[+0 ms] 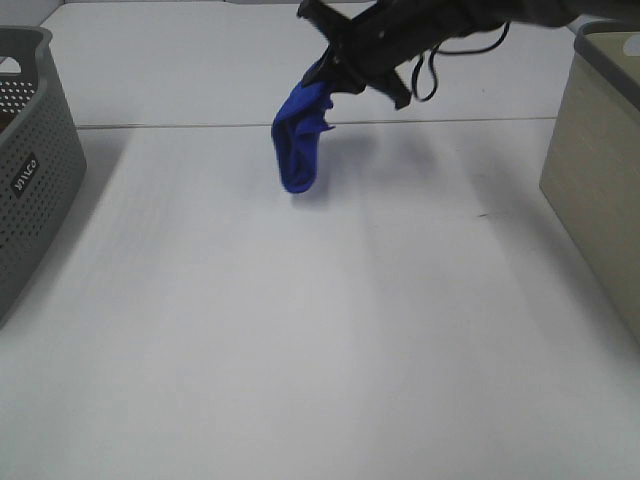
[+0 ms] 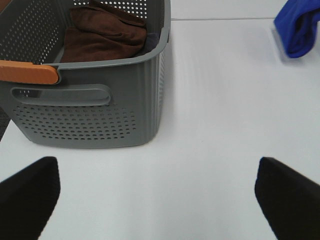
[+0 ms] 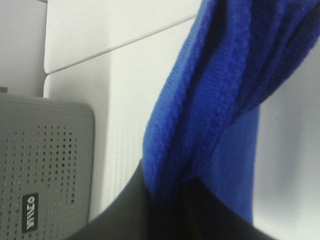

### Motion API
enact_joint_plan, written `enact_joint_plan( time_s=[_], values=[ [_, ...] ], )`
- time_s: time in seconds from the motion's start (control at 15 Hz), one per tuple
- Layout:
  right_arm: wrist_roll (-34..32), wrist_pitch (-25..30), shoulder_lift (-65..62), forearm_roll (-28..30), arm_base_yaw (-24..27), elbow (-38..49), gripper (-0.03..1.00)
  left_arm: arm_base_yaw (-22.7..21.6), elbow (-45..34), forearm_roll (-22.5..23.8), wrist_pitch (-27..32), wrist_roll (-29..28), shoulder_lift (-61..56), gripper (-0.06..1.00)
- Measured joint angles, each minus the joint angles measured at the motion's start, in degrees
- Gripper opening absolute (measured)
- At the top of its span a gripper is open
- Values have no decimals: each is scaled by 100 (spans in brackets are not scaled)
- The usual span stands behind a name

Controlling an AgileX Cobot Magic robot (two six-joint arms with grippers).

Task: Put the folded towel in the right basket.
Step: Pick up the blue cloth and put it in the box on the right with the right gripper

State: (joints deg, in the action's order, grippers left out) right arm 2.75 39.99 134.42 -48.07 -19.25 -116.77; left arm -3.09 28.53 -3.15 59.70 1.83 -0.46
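White desk (image 1: 300, 380), matte, with one seam line across its far part. A grey perforated plastic basket (image 1: 35, 170) stands at the left edge and a pale beige basket with a grey rim (image 1: 600, 170) at the right edge. The folded blue knitted towel (image 1: 297, 150) hangs in the air over the far middle of the desk, clear of the surface and well apart from both baskets. The right hand (image 1: 328, 72) extends in from the right side and is clamped on the towel's upper bunch; its wrist view shows ribbed knit pinched between dark fingers. The left hand (image 2: 159, 197) hovers near the grey basket, fingers spread wide with nothing between them. A brown cloth (image 2: 100, 35) lies inside that basket. Judgement on handling: the towel looks light, soft and quite limp, since it droops straight down from the grip and the fold looks loose at the lower end. The coarse knit should give good friction, so slipping seems unlikely, but the tail will probably swing in transit. The best hold is where it is now, across several gathered layers at the top. The dangling end will need to clear the beige basket's rim before release, or it may catch on the wall.
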Motion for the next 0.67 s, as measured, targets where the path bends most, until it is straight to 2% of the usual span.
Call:
enact_joint_plan(
  time_s=[0.33, 0.47, 0.53, 0.67],
  values=[
    [52, 1765, -1931, 1684, 985, 0, 10, 0, 0, 0, 0, 0, 0, 99],
    [-6, 2338, -2521, 2475, 1570, 0, 10, 0, 0, 0, 0, 0, 0, 99],
    [-23, 2802, -3002, 3306, 2240, 0, 10, 0, 0, 0, 0, 0, 0, 99],
    [-23, 2945, -3174, 3845, 2601, 0, 10, 0, 0, 0, 0, 0, 0, 99]
  ],
)
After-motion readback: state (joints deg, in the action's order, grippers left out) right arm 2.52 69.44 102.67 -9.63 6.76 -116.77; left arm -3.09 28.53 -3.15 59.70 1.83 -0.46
